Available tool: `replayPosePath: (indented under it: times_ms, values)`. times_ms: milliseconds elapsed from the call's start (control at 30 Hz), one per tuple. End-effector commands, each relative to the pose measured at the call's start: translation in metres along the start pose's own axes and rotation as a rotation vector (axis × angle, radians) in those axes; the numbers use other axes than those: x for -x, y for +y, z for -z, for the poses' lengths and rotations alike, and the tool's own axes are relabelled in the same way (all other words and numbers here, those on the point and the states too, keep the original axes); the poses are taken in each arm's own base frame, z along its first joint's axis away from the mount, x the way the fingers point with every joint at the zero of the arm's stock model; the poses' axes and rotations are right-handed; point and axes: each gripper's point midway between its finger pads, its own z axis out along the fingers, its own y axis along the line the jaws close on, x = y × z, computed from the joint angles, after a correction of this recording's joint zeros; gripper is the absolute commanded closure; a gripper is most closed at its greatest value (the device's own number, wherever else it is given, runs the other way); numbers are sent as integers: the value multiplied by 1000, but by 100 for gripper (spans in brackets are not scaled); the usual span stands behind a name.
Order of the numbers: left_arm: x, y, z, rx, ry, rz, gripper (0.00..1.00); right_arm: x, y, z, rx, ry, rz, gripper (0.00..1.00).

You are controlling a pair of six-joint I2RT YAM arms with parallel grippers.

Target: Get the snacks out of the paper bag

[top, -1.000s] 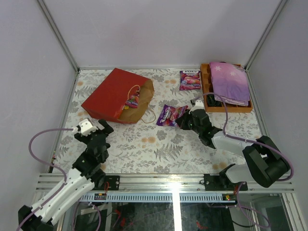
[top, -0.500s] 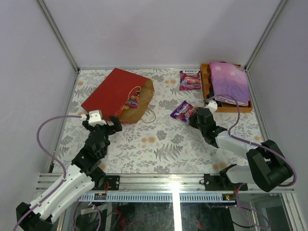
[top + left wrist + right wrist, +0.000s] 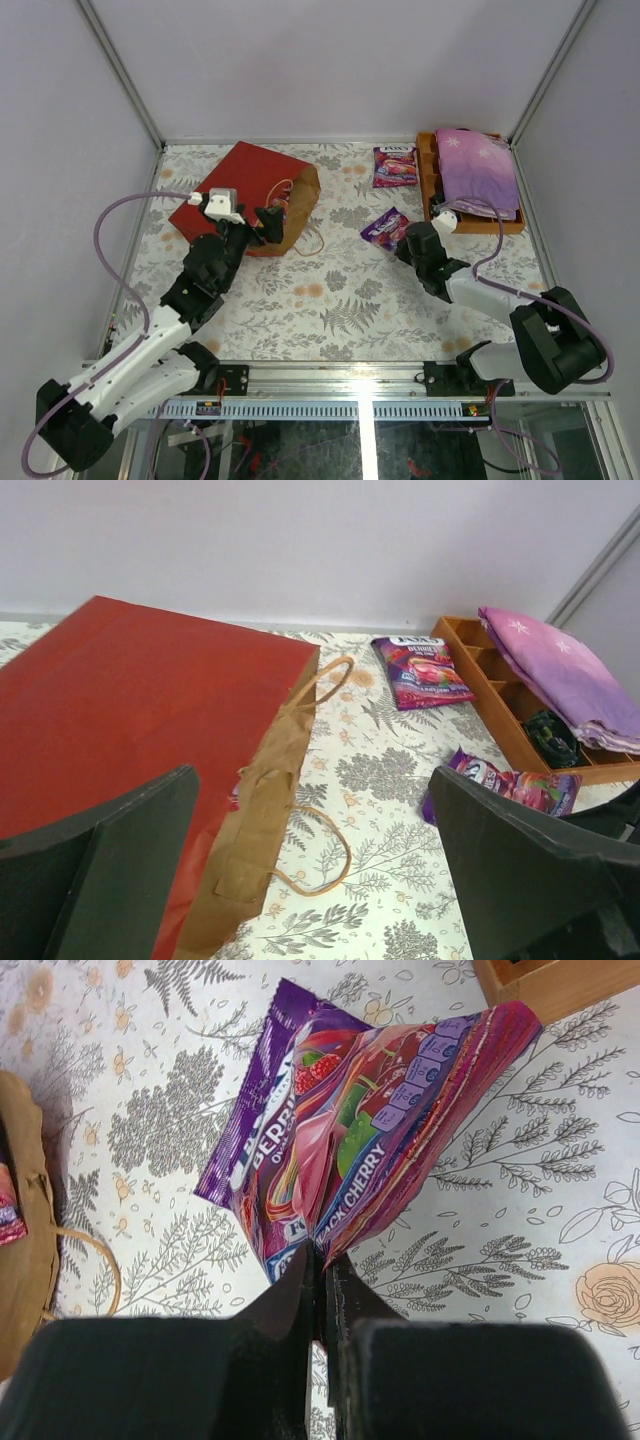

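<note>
Toward 10 o'clock on the floral table (image 3: 330, 300), the red paper bag (image 3: 240, 170) lies on its side, mouth facing 4 o'clock. We cannot see far into it: only a sliver of a coloured wrapper (image 3: 6, 1215) shows at the brown lip, too little to name. At 1 o'clock a folded purple cloth (image 3: 478, 170) covers most of the wooden tray (image 3: 430, 190); one open compartment holds a dark object (image 3: 548, 735) we cannot identify. A purple berry pouch (image 3: 394, 166) lies flat just beside the tray, at 12 o'clock. The right gripper (image 3: 320, 1265), fingers pressed together, pinches one edge of a second purple pouch (image 3: 350, 1130) toward 2 o'clock of centre, well apart from the bag; whether it touches the table we cannot tell. The left gripper (image 3: 312, 778) hangs by the bag's mouth, jaws spread wide, holding nothing.
</note>
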Motion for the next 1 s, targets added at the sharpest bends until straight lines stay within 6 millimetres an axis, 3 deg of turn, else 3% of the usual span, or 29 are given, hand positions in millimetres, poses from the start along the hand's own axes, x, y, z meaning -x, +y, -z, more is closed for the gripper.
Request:
replayPosePath:
  times_ms: [0, 167, 367, 500, 567, 633, 667, 700, 800, 967]
  values:
    - [18, -28, -21, -101, -102, 78, 0, 27, 2, -7, -70, -99, -73, 100]
    - [4, -55, -46, -198, -119, 141, 0, 35, 7, -15, -94, -116, -52, 100]
    - [-40, -90, -65, -241, -86, 89, 0, 43, 0, -14, -132, -148, -9, 92]
    - [-64, -92, -77, -218, -53, 21, 0, 46, 3, -21, -123, -174, -25, 87]
    - [-69, -89, -82, -195, -27, -25, 0, 44, 6, -28, -117, -172, -28, 60]
    - [-70, -85, -80, -191, -10, -75, 0, 41, 12, -35, -99, -158, -31, 18]
    - [-70, -83, -77, -187, -6, -99, 0, 39, 15, -38, -89, -148, -32, 5]
    - [-69, -78, -74, -177, -2, -122, 0, 36, 19, -41, -74, -138, -38, 0]
    - [-59, -65, -61, -150, -12, -153, 0, 32, 32, -45, -9, -131, -75, 1]
    - [-49, -45, -50, -117, 39, -141, 0, 37, 60, -29, 44, -171, -44, 1]
